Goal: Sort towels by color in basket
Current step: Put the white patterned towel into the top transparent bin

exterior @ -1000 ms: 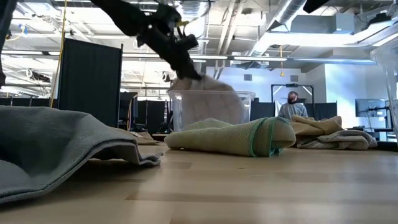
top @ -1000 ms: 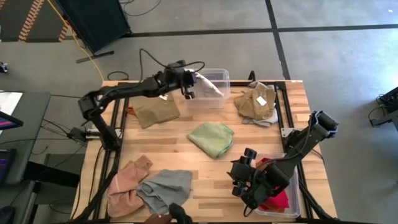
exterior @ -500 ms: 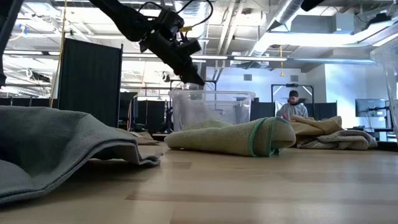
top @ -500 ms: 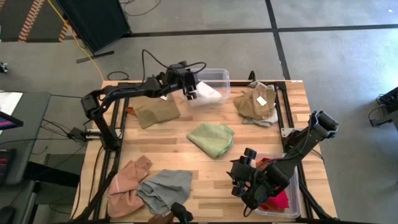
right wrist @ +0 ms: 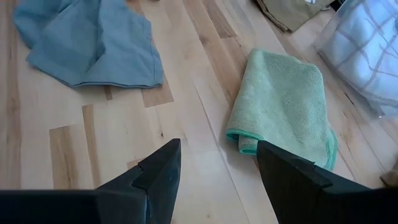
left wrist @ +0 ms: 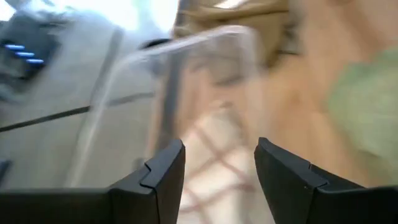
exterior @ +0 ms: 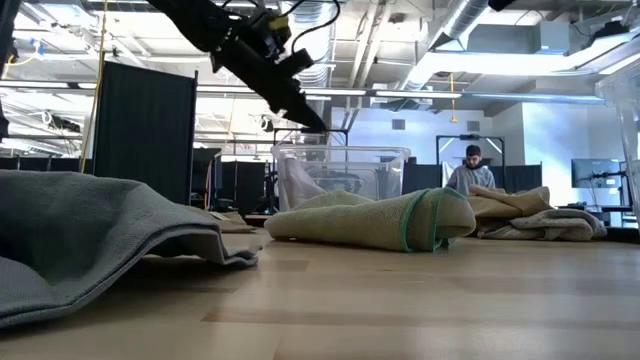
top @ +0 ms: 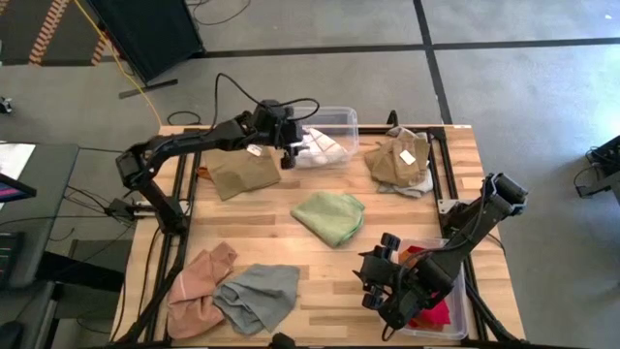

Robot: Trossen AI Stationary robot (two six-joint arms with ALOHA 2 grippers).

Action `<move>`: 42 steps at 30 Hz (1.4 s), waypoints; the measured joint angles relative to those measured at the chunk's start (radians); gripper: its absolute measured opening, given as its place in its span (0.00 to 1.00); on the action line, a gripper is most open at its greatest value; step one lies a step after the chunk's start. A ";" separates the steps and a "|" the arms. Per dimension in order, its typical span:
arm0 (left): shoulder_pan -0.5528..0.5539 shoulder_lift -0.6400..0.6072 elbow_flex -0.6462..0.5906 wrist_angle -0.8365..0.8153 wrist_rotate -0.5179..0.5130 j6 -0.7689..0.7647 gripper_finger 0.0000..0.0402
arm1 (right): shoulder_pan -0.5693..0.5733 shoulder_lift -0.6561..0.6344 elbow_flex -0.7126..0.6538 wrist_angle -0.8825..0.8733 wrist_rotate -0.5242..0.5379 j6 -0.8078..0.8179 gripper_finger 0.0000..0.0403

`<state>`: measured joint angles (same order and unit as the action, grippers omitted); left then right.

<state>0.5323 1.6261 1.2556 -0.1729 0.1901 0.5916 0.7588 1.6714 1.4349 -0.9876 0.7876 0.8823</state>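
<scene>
The white checked towel (top: 320,147) lay inside the clear bin (top: 329,136) at the far edge of the table (top: 387,271), just beyond and below the left gripper (top: 288,145), which hung over the bin's near-left rim with its fingers spread and nothing between them. In the left wrist view the checked cloth showed between and past the two dark fingers (left wrist: 158,177), apart from them. Beside that gripper, on the side away from the bin, lay an olive-tan towel (top: 244,173); on the far side of the bin sat a tan towel (top: 399,160) with a white tag. The right gripper (top: 378,281) hovered at the near right of the table, fingers apart and empty, next to a second clear bin (top: 460,310) holding red towels (top: 426,308). Ahead of it lay the light green towel (top: 329,215), and off to its side the grey towel (top: 257,296) touching the pink one (top: 199,286).
</scene>
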 joint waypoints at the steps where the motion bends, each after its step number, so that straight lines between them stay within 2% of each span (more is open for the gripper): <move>1: 0.000 -0.005 0.000 -0.029 0.027 0.003 0.46 | 0.000 0.000 0.000 0.001 0.000 0.000 0.59; 7: 0.009 -0.007 0.000 -0.170 0.048 0.030 0.46 | 0.000 0.000 0.000 0.003 0.003 0.000 0.59; 26: 0.074 0.043 0.001 -0.276 0.012 0.025 0.43 | 0.000 0.000 0.000 0.025 0.007 -0.001 0.59; 30: 0.076 0.043 0.001 -0.291 -0.001 0.026 0.35 | 0.000 0.000 0.000 0.033 0.007 -0.001 0.59; 38: 0.074 0.037 0.001 -0.397 -0.039 0.081 0.07 | -0.017 0.000 0.000 0.015 0.045 0.000 0.59; 42: 0.074 0.030 0.001 -0.414 -0.056 0.089 0.06 | -0.060 0.000 0.000 -0.027 0.062 0.007 0.59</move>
<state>0.6064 1.6562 1.2568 -0.5868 0.1343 0.6811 0.6985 1.6714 1.4349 -1.0150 0.8494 0.8891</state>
